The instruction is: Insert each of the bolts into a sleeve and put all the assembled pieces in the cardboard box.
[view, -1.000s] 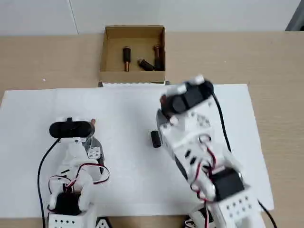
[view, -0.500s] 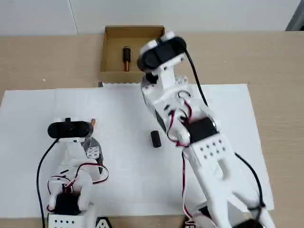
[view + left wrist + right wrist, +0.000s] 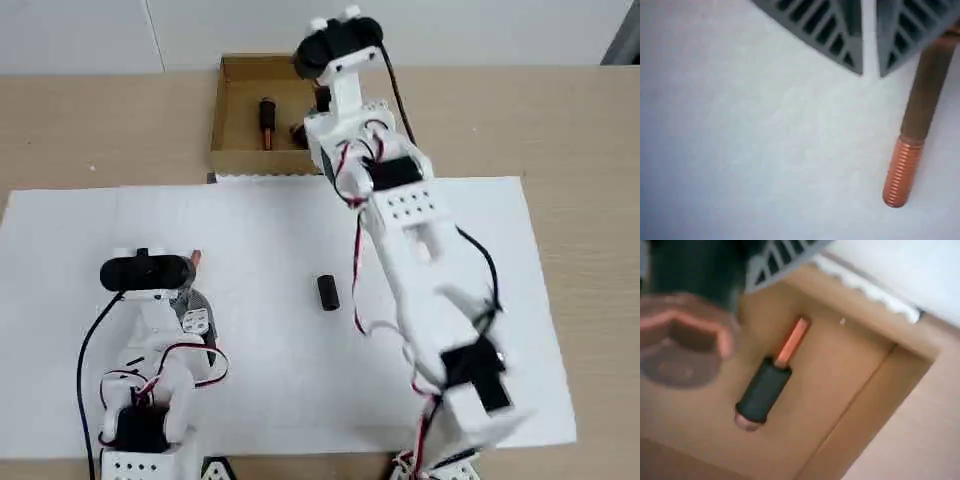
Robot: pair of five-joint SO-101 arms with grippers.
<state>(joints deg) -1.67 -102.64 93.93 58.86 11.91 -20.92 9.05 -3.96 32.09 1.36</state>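
Note:
A copper bolt (image 3: 912,137) lies on the white paper right beside my left gripper (image 3: 870,67), whose grey fingers stand shut with nothing between them. In the high view this bolt (image 3: 196,258) pokes out by the left arm at the lower left. A loose black sleeve (image 3: 327,292) lies mid-paper. My right gripper (image 3: 725,270) hangs over the cardboard box (image 3: 216,110), shut on a bolt-in-sleeve piece (image 3: 680,335) whose hex head looms blurred up close. Below it an assembled piece (image 3: 765,390) lies on the box floor, also seen from above (image 3: 267,120).
The white paper (image 3: 250,380) covers most of the wooden table (image 3: 90,120). The box stands just beyond the paper's far edge. The outstretched right arm (image 3: 410,230) crosses the paper's right half and hides part of the box.
The right arm has swung from the middle of the paper forward to above the box. The left arm, the bolt and the loose sleeve have stayed put.

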